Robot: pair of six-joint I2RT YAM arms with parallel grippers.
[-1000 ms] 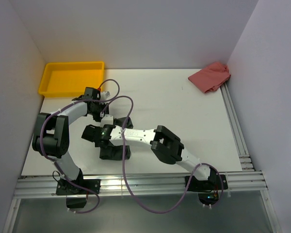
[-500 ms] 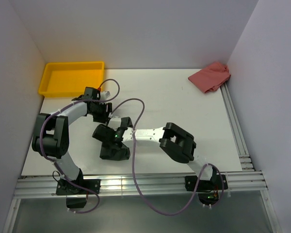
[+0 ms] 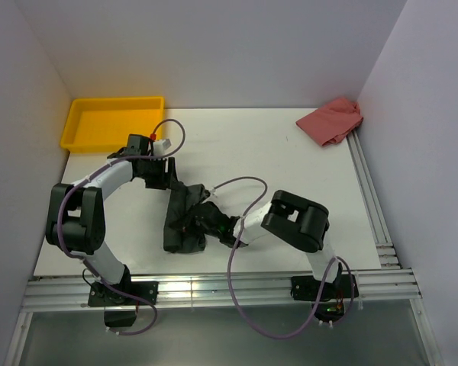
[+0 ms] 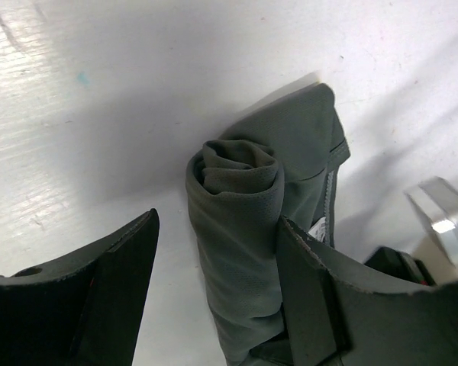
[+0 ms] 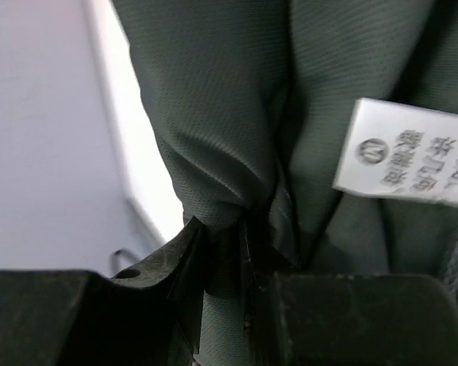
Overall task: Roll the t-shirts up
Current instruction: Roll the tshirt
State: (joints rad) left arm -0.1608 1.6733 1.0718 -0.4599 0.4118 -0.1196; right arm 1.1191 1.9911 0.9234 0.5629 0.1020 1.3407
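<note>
Partly rolled: charcoal t-shirt, spiral end visible.

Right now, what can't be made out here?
- Top external: right jaws lost, black against the t-shirt.
- Left wrist: t-shirt's near end cut by the bottom edge.
- Right wrist: label print blurred, cut by the right edge.
- Top external: pink cloth too small to identify.

Left arm bent at the elbow and reaching forward, left gripper angled down with jaws spread wide, right arm folded low across toward the left, right gripper pinched tight on t-shirt cloth
</note>
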